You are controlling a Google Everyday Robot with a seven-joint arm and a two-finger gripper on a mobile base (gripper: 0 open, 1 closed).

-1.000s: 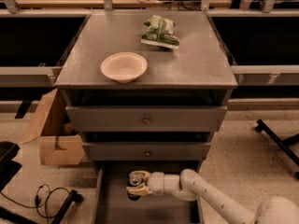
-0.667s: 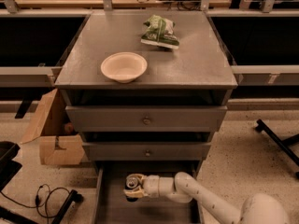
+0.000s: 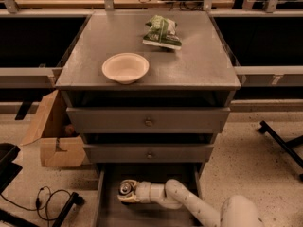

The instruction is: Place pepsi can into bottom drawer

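One can in play: the pepsi can (image 3: 125,188) sits in the gripper (image 3: 127,193), which reaches in from the right and hangs inside the open bottom drawer (image 3: 156,216), toward the drawer's left wall. The fingers (image 3: 124,198) look closed around the can's body with its silver top facing up, though the shadow in the drawer makes it hard to say whether the base touches the drawer floor. That's the danger: let go while the can is above the floor or tilted, and it could tip and roll across that flat tray. Drift left and it may knock the drawer's side wall. Well above the drawer, the white bowl (image 3: 125,67) and green snack bag (image 3: 162,32) rest on the counter (image 3: 199,65).
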